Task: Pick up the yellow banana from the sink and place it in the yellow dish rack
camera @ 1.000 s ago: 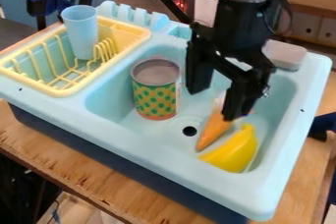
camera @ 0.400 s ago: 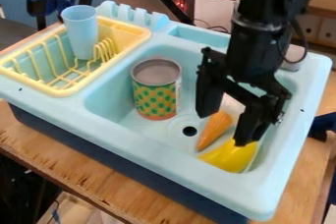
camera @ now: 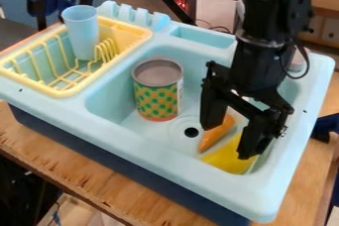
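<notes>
Evidently nothing is gripped yet — the hand [camera: 227, 141], wide and empty, hangs over the carrot [camera: 212, 137] and banana [camera: 227, 160] in the sink [camera: 132, 143]. Contact is hard to judge; grasping and lifting seem left.

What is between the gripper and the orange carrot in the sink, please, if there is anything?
Nothing visible stands between the gripper and the carrot. The yellow banana lies close beside the carrot, and the dotted can stands off to the other side, both apparently out of the way.
</notes>
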`<state>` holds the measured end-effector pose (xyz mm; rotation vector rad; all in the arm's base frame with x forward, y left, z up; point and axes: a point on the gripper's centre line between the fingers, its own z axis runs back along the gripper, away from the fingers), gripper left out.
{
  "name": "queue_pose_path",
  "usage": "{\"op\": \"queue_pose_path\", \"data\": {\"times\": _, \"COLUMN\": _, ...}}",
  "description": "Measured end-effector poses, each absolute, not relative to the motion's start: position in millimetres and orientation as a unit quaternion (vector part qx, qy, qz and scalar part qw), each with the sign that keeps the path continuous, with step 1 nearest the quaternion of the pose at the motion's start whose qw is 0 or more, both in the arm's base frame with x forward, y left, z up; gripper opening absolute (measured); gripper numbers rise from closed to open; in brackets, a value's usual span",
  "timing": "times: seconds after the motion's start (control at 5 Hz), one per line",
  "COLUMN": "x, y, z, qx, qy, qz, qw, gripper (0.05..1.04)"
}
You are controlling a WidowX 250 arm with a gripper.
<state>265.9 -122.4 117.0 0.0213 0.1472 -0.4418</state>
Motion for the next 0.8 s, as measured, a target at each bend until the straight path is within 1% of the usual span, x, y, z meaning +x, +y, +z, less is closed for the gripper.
{"op": "queue_pose_path", "data": {"times": 0.4, "x": 268.0, "y": -121.5, "z": 101.4, "qx": 0.01, "qy": 0.096, "qz": -0.218, "qw": 0.971, "gripper": 1.001}}
{"op": "queue_pose_path", "data": {"times": 0.8, "x": 273.2, "y": -119.2, "z": 97.5, "qx": -0.006, "qy": 0.093, "qz": -0.216, "qw": 0.972, "gripper": 1.0}}
